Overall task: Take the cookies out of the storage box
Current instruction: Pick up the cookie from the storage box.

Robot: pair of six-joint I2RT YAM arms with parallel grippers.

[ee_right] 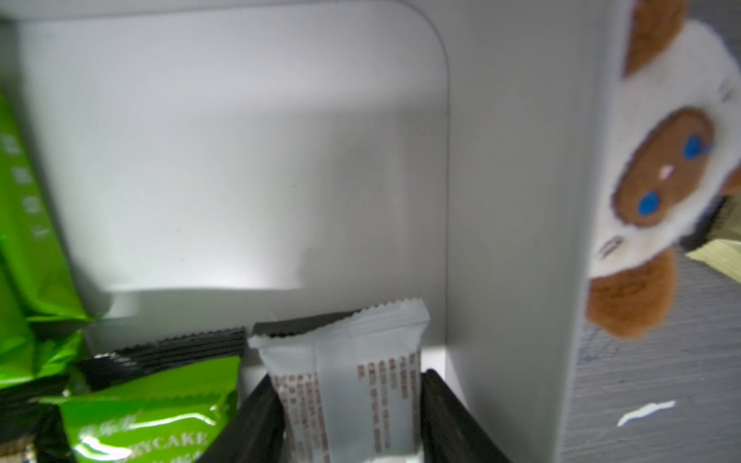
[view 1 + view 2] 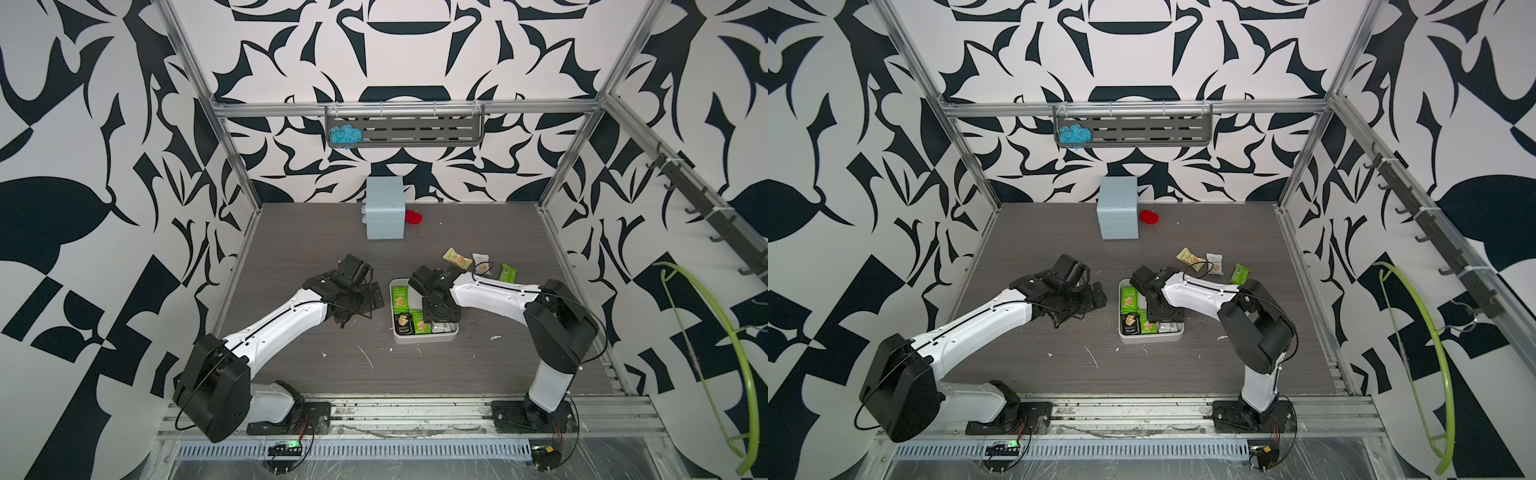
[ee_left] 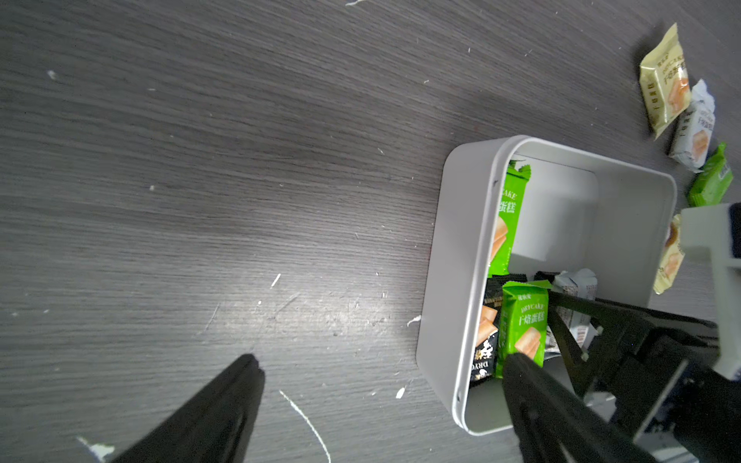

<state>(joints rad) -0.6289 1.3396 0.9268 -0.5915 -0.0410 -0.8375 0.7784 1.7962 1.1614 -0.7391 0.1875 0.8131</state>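
Right wrist view: right fingers (image 1: 256,421) flank white packet (image 1: 345,381) inside storage box (image 1: 240,140).

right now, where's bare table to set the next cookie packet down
Bare tabletop: the wide strip between the drawer cabinet and the storage box, and the strip from the box's front wall to the near rail. Crowded: behind the box to the right, where the cream-yellow packet, white packet and green packet lie close together.
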